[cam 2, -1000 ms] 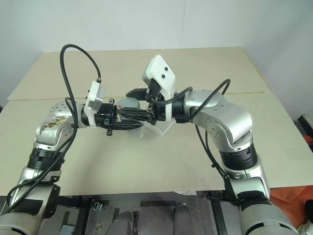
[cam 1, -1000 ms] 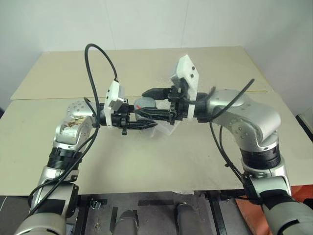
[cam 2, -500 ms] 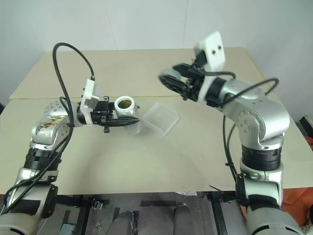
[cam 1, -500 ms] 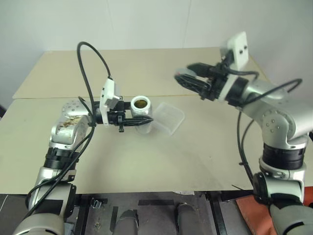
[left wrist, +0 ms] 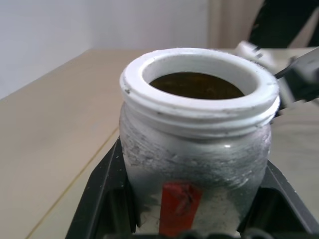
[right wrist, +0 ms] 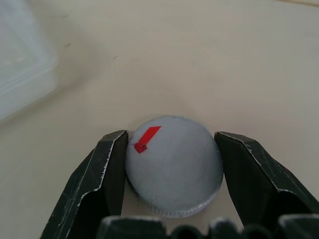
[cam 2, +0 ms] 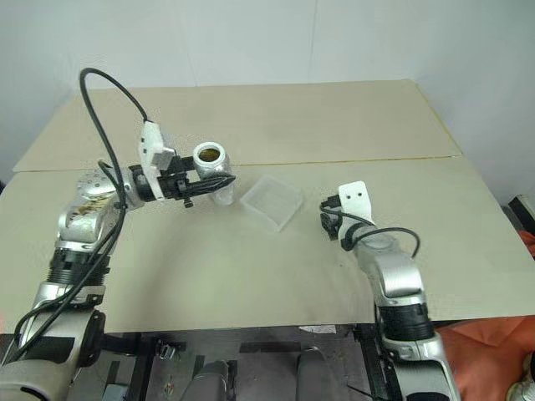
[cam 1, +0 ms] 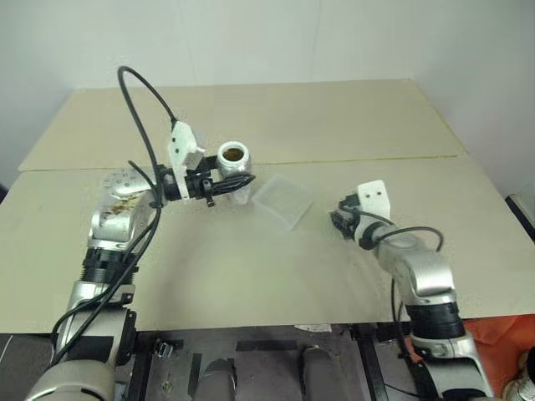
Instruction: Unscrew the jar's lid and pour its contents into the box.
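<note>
The right gripper point(right wrist: 169, 169) has its black jaws parted a crack about the round grey lid with a red mark point(right wrist: 172, 164), low on the tan tabletop point(right wrist: 224, 59) — the setting-down step; the left gripper point(left wrist: 194, 199) clamps the silvery, white-rimmed jar point(left wrist: 197, 144) of brownish bits point(left wrist: 197, 85); next — tip it over the clear ribbed plastic box point(cam 1: 282, 200) just beside.

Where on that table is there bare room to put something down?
The far half of the table, beyond the seam, is bare, as is the near strip in front of the box. It is crowded mid-table: jar, box, and the right gripper with the lid.
</note>
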{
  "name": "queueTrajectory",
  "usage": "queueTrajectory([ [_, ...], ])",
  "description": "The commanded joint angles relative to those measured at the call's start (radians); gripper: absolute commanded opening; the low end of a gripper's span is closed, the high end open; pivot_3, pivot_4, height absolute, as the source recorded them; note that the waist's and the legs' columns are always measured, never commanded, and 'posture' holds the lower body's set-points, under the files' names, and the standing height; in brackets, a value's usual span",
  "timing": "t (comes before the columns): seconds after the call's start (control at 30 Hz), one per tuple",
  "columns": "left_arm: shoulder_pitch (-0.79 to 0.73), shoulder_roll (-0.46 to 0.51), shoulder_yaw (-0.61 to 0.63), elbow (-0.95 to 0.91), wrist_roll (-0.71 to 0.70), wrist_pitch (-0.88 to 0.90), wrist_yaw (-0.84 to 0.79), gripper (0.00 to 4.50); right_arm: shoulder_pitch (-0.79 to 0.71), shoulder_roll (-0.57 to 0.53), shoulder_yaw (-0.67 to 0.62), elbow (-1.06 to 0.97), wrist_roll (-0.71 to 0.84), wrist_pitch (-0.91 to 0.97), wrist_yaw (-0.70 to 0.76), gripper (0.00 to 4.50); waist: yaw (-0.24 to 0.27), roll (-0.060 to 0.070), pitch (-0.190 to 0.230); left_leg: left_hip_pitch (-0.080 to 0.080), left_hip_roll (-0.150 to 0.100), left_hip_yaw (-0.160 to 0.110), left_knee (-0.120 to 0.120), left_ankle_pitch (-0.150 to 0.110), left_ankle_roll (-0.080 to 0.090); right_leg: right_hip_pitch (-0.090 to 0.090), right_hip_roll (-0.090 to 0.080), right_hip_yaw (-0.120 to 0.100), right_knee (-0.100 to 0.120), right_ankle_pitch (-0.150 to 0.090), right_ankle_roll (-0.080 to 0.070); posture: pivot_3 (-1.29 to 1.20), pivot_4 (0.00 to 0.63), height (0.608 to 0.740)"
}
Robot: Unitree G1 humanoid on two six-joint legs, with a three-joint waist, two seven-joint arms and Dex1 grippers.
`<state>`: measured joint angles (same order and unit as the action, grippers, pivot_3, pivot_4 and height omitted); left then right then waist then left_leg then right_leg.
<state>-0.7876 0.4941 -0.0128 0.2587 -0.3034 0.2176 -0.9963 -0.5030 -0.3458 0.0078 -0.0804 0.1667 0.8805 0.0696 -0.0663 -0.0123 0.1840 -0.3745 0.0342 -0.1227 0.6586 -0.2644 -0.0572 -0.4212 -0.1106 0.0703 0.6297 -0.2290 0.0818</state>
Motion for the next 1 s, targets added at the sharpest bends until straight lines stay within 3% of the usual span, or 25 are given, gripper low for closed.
queueTrajectory([
  [0.03, -0.062, -0.023, -0.004, 0.027, 0.097, -0.095, 0.131, 1.95, -0.003, -0.041, -0.025, -0.070, -0.003, 0.031, 0.038, 4.03, 0.003, 0.000, 0.000, -0.001, 0.000, 0.000, 0.000, 0.000, 0.000, 0.000, 0.000, 0.000, 0.000, 0.000, 0.000, 0.00, 0.150, 0.740],
  [0.07, -0.074, -0.032, -0.020, 0.047, 0.148, -0.142, 0.178, 1.95, -0.002, -0.066, -0.026, -0.107, 0.014, 0.049, 0.075, 4.42, 0.005, 0.000, 0.000, -0.002, 0.000, 0.000, 0.000, 0.000, 0.000, -0.001, 0.000, 0.000, 0.000, 0.000, 0.000, 0.00, 0.150, 0.740],
  [0.1, -0.089, -0.038, -0.046, 0.081, 0.223, -0.211, 0.244, 1.95, -0.004, -0.092, -0.039, -0.150, 0.046, 0.073, 0.120, 4.49, 0.005, 0.000, 0.000, -0.003, 0.000, 0.000, 0.000, 0.000, 0.000, -0.001, 0.000, 0.000, 0.000, 0.000, 0.000, 0.00, 0.150, 0.740],
  [0.2, -0.141, -0.011, -0.169, 0.230, 0.514, -0.477, 0.477, 1.95, -0.029, -0.155, -0.115, -0.266, 0.185, 0.187, 0.246, 4.49, 0.009, 0.000, 0.000, -0.002, -0.001, 0.000, 0.000, 0.000, 0.000, -0.001, -0.001, 0.000, -0.002, 0.000, 0.001, 0.00, 0.150, 0.740],
  [0.37, -0.258, -0.016, -0.308, 0.454, 0.798, -0.747, 0.804, 1.95, -0.039, -0.267, -0.208, -0.373, 0.399, 0.282, 0.458, 4.49, 0.013, 0.000, 0.000, -0.002, -0.001, 0.000, 0.000, 0.000, 0.001, 0.000, -0.001, 0.000, -0.001, 0.000, 0.001, 0.00, 0.150, 0.740],
  [0.5, -0.403, -0.012, -0.497, 0.624, 1.110, -0.833, 1.152, 1.95, -0.056, -0.337, -0.244, -0.399, 0.518, 0.317, 0.556, 4.49, 0.026, -0.001, 0.001, -0.004, -0.002, 0.000, 0.001, 0.000, 0.001, -0.001, -0.001, 0.000, -0.002, 0.001, 0.002, 0.00, 0.150, 0.740],
  [0.6, -0.536, 0.013, -0.744, 0.736, 1.430, -0.792, 1.454, 1.95, -0.053, -0.381, -0.231, -0.420, 0.544, 0.292, 0.593, 4.49, 0.030, -0.001, 0.001, -0.005, -0.002, 0.000, 0.001, 0.000, 0.001, -0.001, -0.001, -0.001, -0.004, 0.001, 0.003, 0.00, 0.150, 0.740],
  [0.73, -0.633, -0.040, -0.873, 0.862, 1.554, -0.745, 1.589, 1.95, -0.090, -0.385, -0.242, -0.436, 0.581, 0.297, 0.580, 4.49, 0.029, -0.001, 0.001, -0.007, -0.002, 0.000, 0.001, 0.000, 0.001, -0.002, -0.002, -0.001, -0.003, 0.002, 0.004, 0.00, 0.150, 0.740],
  [1.0, -0.701, -0.135, -1.005, 0.964, 1.660, -0.651, 1.614, 1.95, -0.109, -0.361, -0.271, -0.470, 0.645, 0.318, 0.500, 4.49, 0.038, -0.002, 0.001, -0.010, -0.002, 0.000, 0.001, 0.000, 0.000, -0.004, -0.002, -0.001, -0.001, 0.002, 0.004, 0.00, 0.150, 0.740],
])
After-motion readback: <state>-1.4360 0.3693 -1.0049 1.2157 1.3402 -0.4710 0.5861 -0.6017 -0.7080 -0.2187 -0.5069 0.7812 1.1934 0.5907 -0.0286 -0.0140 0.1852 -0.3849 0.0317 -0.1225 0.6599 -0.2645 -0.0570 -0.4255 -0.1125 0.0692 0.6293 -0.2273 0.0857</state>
